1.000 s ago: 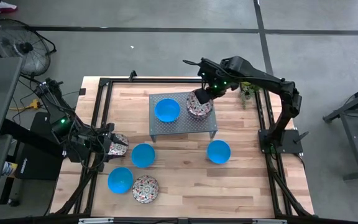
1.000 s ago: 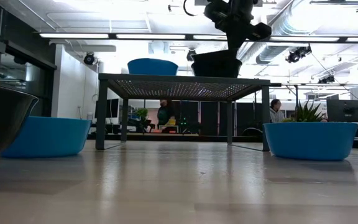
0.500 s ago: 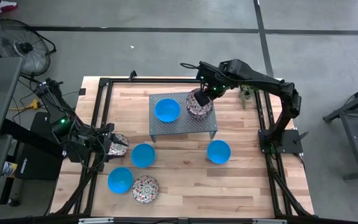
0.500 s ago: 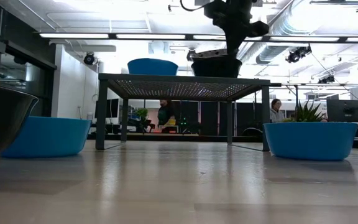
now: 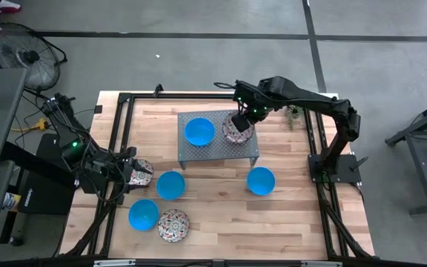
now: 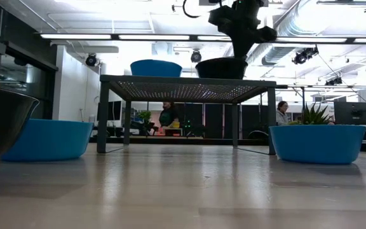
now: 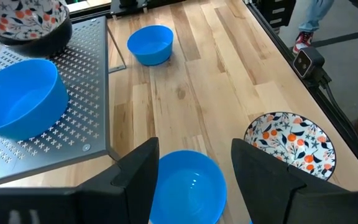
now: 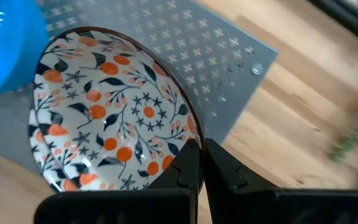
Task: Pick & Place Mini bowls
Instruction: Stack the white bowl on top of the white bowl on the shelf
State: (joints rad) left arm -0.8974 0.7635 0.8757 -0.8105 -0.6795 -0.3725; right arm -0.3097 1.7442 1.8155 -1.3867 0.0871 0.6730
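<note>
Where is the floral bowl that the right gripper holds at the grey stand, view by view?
High: floral bowl on the stand's right half.
Low: dark bowl on the stand top, right of the blue bowl.
Left wrist: at the stand's far corner.
Right wrist: centre-left.
Shared landmark: the stand.

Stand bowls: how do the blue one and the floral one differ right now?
The blue bowl is plain; the floral bowl is white with an orange-and-dark pattern. The blue bowl sits free on the grey stand; the floral bowl's rim is pinched by the right pincer. Both are small, round and upright on the stand.
</note>
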